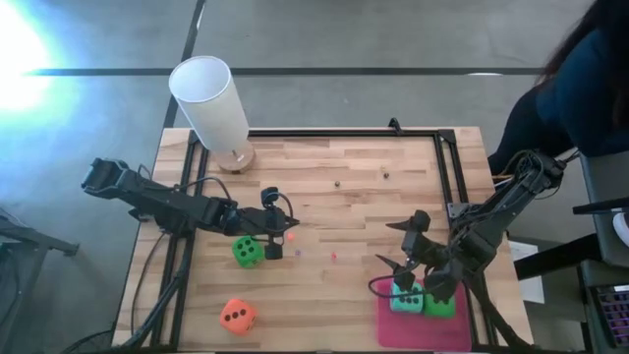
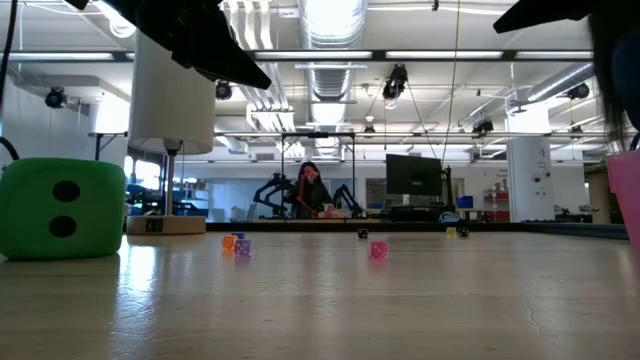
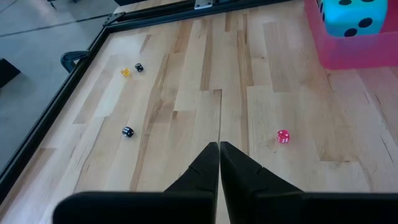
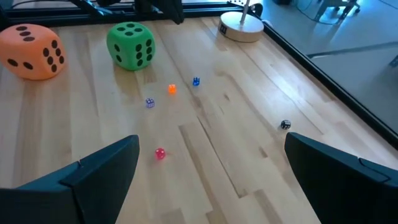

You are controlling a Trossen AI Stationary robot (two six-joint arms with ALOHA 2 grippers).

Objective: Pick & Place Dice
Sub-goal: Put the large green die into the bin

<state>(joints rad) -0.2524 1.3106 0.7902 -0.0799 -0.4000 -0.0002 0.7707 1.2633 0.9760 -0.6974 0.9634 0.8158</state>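
The right hand [image 1: 405, 258] hovers spread wide by the pink mat [image 1: 393, 327], where a teal die [image 1: 405, 298] and a green die [image 1: 440, 305] sit. The left hand [image 1: 278, 228], fingers pressed together, is just beside another green die [image 1: 246, 251]; the orange die [image 1: 237, 316] lies apart near the bench [image 1: 334, 206] edge.

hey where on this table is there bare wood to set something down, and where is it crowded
The widest bare wood lies between the white cylinder and the right frame rail, with only tiny dice there. The strip between the orange die and the pink mat is also free. It is crowded around the green die and on the mat.
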